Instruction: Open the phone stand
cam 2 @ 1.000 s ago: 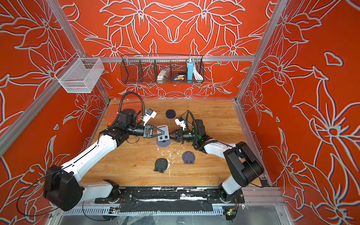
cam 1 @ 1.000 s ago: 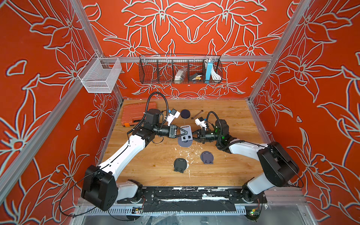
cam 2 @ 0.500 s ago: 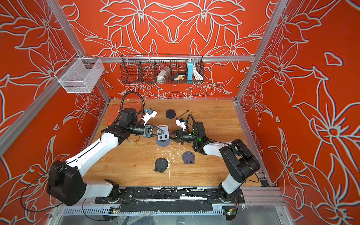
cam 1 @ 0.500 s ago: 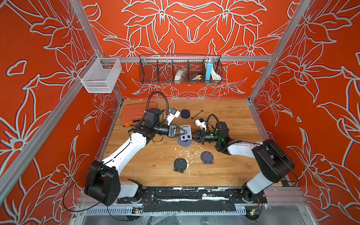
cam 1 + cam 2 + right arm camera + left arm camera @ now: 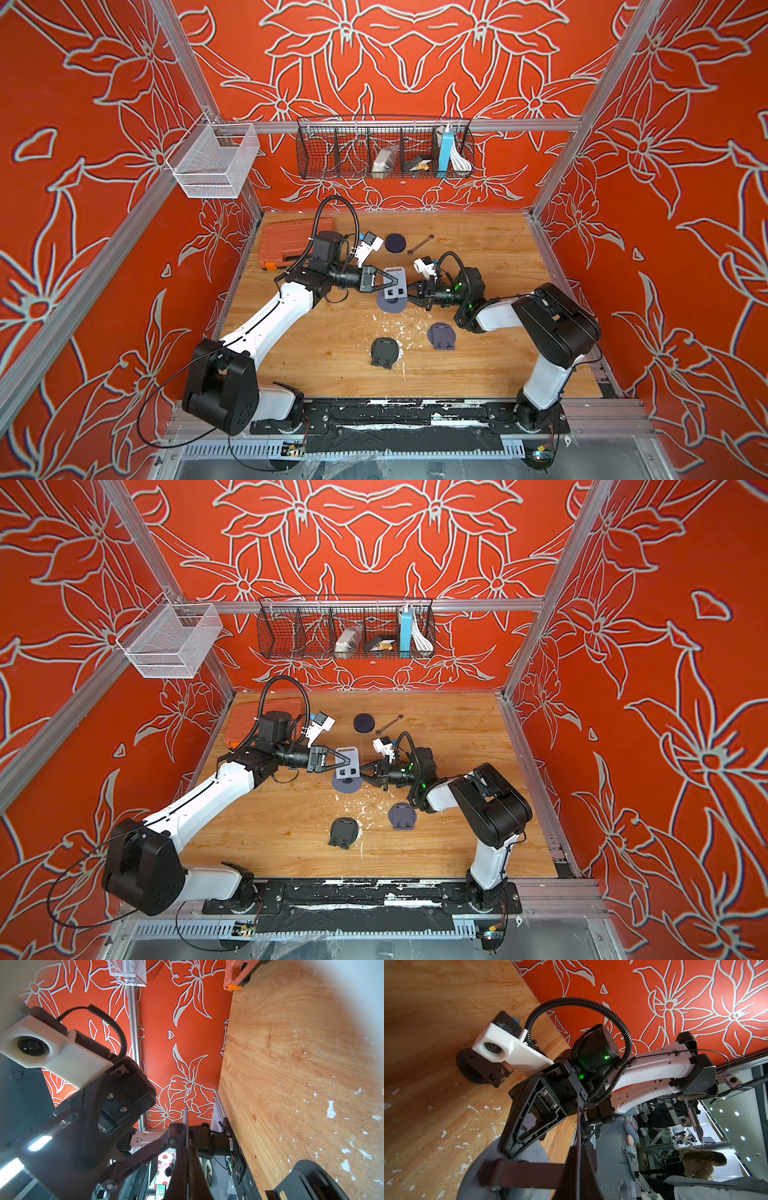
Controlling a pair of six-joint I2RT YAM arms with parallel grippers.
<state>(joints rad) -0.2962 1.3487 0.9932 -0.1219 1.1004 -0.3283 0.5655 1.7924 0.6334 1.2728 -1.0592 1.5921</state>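
Left gripper (image 5: 385, 286) is clamped tight on the left edge of the grey phone stand (image 5: 395, 276); right gripper (image 5: 412, 292) pinches its right side. The stand sits in the middle of the table (image 5: 478, 249), plate raised off its round base.

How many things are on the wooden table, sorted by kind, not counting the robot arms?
Phone stands: 3 (upright grey phone stand, folded grey phone stand, folded black phone stand)
Dark round disc: 1
Wrench: 1
Orange tool case: 1
Total: 6
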